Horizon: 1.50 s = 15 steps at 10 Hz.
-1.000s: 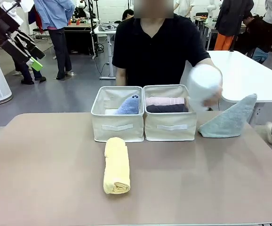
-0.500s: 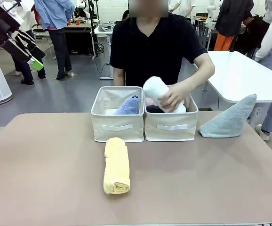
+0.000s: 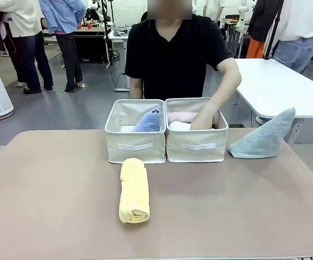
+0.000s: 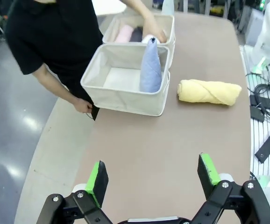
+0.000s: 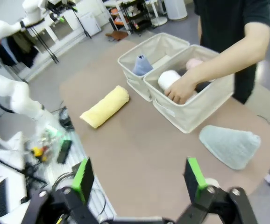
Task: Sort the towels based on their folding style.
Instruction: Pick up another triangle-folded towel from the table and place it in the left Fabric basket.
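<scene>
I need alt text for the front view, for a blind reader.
A person's hand rests on a white rolled towel in the right basket, beside a pink roll. The left basket holds a light blue cone; a yellow roll lies on the table before the baskets, a grey-blue cone to their right.

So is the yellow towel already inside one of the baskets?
No, the yellow towel lies on the table, in front of the left basket.

The right basket's (image 3: 178,154) near wall hides the person's hand (image 3: 202,122) past the knuckles and most of the white towel (image 3: 179,126). The left basket, at its 3 o'clock, conceals the light blue cone's (image 3: 148,122) base. The dark grey towel (image 4: 136,33) is a mere sliver.
</scene>
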Each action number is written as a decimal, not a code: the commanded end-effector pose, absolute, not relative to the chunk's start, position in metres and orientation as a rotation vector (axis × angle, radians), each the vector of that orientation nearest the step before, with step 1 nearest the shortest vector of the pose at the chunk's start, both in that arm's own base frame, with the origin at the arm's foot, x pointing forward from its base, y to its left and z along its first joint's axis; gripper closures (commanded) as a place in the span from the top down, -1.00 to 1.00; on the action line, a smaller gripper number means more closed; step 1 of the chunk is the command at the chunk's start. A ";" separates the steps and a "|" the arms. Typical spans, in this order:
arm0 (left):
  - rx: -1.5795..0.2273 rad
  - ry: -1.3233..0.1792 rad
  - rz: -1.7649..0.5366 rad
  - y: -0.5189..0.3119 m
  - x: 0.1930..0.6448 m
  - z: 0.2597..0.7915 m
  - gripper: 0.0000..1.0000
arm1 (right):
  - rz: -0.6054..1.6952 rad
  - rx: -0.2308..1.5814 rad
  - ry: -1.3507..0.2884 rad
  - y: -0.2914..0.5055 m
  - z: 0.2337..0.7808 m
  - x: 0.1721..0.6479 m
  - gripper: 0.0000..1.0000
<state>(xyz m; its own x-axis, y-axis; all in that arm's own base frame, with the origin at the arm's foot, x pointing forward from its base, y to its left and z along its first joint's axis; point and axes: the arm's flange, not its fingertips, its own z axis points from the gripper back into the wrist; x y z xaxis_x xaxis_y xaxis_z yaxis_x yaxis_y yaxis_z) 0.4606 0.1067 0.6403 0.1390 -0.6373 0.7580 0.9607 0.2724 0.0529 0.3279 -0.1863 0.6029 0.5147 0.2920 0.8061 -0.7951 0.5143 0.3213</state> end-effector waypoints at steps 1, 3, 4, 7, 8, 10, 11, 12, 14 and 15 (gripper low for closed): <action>-0.539 -0.789 -1.181 0.116 0.470 0.626 1.00 | 0.743 0.764 -0.775 -0.186 0.602 0.328 1.00; -0.557 -0.807 -1.111 0.134 0.467 0.612 1.00 | 0.743 0.764 -0.775 -0.186 0.602 0.328 1.00; -0.557 -0.815 -1.130 0.138 0.456 0.611 1.00 | 0.743 0.764 -0.775 -0.186 0.602 0.328 1.00; -0.559 -0.777 -1.196 0.148 0.457 0.617 1.00 | 0.743 0.764 -0.775 -0.186 0.602 0.328 1.00; -0.561 -0.791 -1.194 0.146 0.455 0.617 1.00 | 0.743 0.764 -0.775 -0.186 0.602 0.328 1.00; -0.573 -0.777 -1.165 0.146 0.458 0.617 1.00 | 0.736 0.762 -0.762 -0.186 0.603 0.328 1.00; -0.571 -0.782 -1.176 0.145 0.457 0.618 1.00 | 0.735 0.762 -0.762 -0.186 0.603 0.328 1.00; -0.618 -0.830 -1.208 0.150 0.457 0.619 1.00 | 0.735 0.762 -0.762 -0.186 0.603 0.328 1.00; -0.684 -0.861 -1.222 0.153 0.455 0.617 1.00 | 0.735 0.762 -0.762 -0.186 0.603 0.328 1.00; -0.608 -0.802 -1.184 0.146 0.455 0.617 1.00 | 0.724 0.639 -0.652 -0.173 0.606 0.332 1.00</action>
